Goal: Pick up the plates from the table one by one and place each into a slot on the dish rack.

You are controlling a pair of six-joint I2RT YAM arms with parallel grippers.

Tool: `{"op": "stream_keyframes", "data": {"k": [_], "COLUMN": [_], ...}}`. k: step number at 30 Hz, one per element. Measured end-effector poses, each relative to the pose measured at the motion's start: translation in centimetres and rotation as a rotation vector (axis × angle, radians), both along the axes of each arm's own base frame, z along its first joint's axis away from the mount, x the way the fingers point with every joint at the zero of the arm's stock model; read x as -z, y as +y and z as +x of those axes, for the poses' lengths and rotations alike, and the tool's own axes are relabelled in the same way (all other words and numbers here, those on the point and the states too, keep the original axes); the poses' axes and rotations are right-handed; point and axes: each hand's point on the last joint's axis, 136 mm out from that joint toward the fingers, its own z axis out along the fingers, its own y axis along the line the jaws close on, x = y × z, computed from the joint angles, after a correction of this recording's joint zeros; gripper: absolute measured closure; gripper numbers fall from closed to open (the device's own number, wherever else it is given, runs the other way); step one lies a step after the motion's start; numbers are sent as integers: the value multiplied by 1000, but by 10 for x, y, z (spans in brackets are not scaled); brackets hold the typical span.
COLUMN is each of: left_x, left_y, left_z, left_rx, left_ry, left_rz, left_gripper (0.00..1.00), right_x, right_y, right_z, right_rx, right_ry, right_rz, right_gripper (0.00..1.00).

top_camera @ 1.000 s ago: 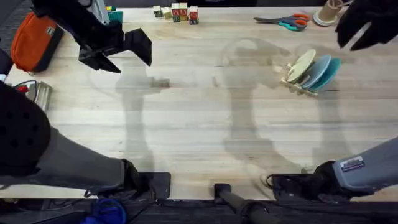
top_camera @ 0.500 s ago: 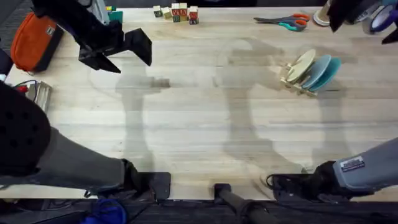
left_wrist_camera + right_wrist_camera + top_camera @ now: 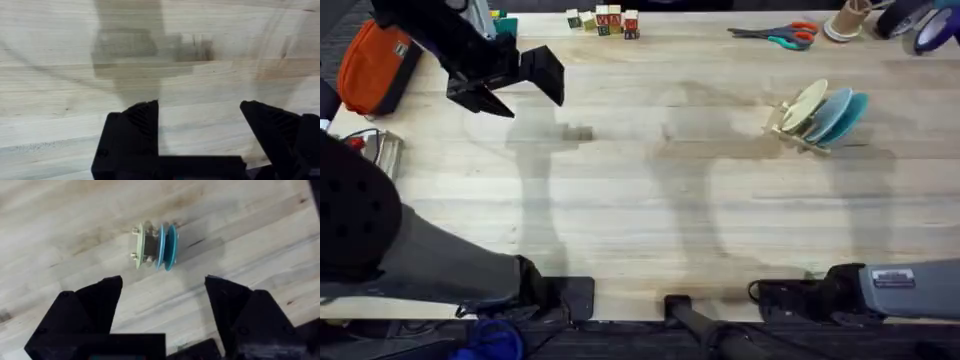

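- The left gripper (image 3: 525,92) hangs over the far-left part of the table (image 3: 620,200), jaws spread wide with nothing between them; its wrist view has only bare planks beneath the fingers (image 3: 135,130)
- The right gripper (image 3: 162,307) is likewise spread and holding nothing, looking down from well above the dish rack (image 3: 146,246)
- The dish rack (image 3: 798,128) sits on the far-right part of the table and already carries all three plates standing on edge, leaning together: the cream plate (image 3: 806,104) nearest the middle of the table, the light blue plate (image 3: 830,112) in the middle, the teal plate (image 3: 850,115) on the outer side
- No plate lies flat on the tabletop, so by my reading the task is finished and nothing is left to load
- Along the far edge lie letter blocks (image 3: 604,21), scissors (image 3: 775,35) and tape rolls (image 3: 918,20); an orange pouch (image 3: 375,65) sits at the far left, none of it involved
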Motion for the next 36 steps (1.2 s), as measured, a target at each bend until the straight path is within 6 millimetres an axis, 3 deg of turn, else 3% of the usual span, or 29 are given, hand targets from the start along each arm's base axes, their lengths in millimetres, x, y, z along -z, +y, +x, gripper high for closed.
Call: {"op": "stream_keyframes", "data": {"k": [5,6,7,12,17,23,36], "left_x": [0,0,0,0,0,0,0], "left_y": [0,0,0,0,0,0,0], "left_z": [0,0,0,0,0,0,0], "left_rx": [0,0,0,0,0,0,0], "left_ry": [0,0,0,0,0,0,0], "left_rz": [0,0,0,0,0,0,0], "left_gripper": [6,6,6,6,6,6,6], "right_x": [-46,-66,-70,-70,-45,3,49], "right_y": [3,2,0,-4,-1,10,37], "right_z": [-43,-75,-87,-140,-167,-166,-118], "right_rx": [-39,-44,-39,-14,-24,-92,-272], "right_ry": [-163,-248,-269,-320,-288,-208,-342], "right_rz": [-40,-69,-80,-130,-139,-89,8], "right_gripper": [7,7,6,8,8,8,7]}}
